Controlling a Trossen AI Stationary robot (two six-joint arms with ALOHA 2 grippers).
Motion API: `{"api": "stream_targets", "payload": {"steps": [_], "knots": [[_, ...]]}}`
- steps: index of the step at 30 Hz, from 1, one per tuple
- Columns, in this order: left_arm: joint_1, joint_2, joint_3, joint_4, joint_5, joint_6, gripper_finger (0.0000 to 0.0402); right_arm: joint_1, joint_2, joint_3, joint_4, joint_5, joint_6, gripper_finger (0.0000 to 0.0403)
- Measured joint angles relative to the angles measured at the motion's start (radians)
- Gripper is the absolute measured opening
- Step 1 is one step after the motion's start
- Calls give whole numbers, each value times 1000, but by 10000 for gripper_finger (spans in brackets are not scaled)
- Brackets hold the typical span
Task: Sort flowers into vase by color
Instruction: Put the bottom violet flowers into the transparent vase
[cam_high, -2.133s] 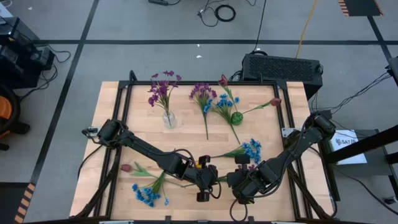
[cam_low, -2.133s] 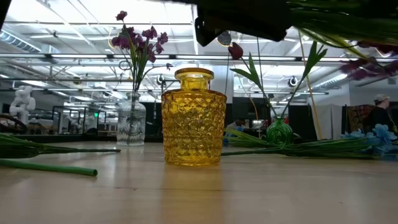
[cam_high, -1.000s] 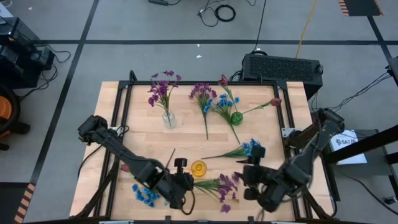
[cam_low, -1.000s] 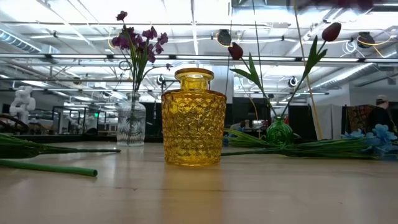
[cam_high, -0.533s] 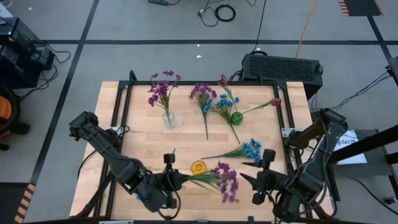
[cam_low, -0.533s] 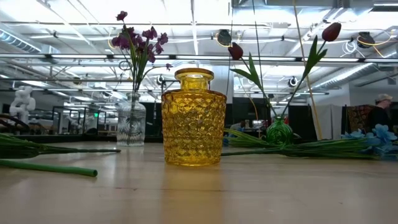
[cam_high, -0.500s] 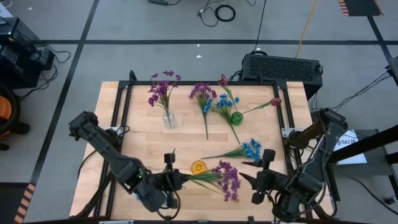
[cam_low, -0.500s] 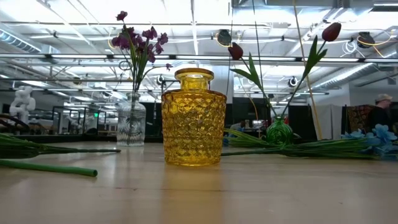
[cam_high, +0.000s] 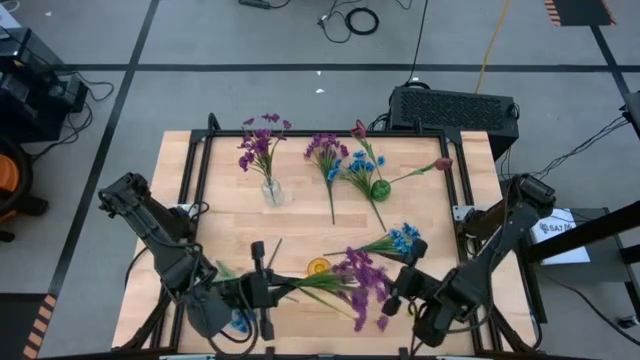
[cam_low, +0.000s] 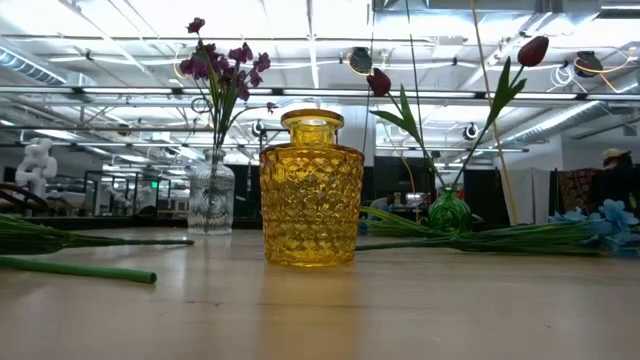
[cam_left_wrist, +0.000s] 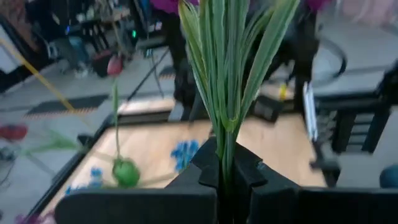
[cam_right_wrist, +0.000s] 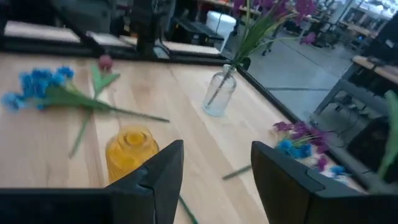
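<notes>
The purple flower sprig with its long green stem (cam_high: 340, 280) is pinched tight in the left gripper (cam_high: 262, 292), blossoms pointing sideways past the small yellow glass vase (cam_high: 319, 267), toward the half-open, empty right gripper (cam_high: 403, 303).

We see open board at the table's (cam_high: 225, 225) centre, between the clear vase (cam_high: 271, 191) at 11 o'clock and the yellow vase (cam_high: 319, 267) at 6; a loose blue sprig (cam_high: 392, 240) bars the 4 o'clock side, and the held purple sprig (cam_high: 345, 282) overhangs the front half
</notes>
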Motion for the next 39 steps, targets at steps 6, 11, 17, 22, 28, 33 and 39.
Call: {"api": "stream_targets", "payload": {"steps": [6, 11, 17, 22, 28, 33, 39], "knots": [[39, 42, 0, 341, 101, 228, 9, -73, 0, -111, 627, -205, -401, 180], [98, 75, 1, 557, 337, 319, 9, -101, 0, -188, 1109, -325, -713, 180], [175, 189, 0, 723, 434, 367, 9, -130, 0, -319, 1568, -507, -904, 180], [230, 302, 0, 900, 514, 372, 9, -132, 2, -365, 1600, -543, -914, 180], [290, 382, 0, 1057, 640, 321, 9, -136, 8, -366, 1625, -614, -980, 180], [310, 387, 0, 1064, 747, 274, 9, -136, 8, -366, 1590, -611, -986, 180], [313, 389, 0, 1043, 750, 271, 9, -136, 8, -366, 1571, -612, -986, 131]]}}
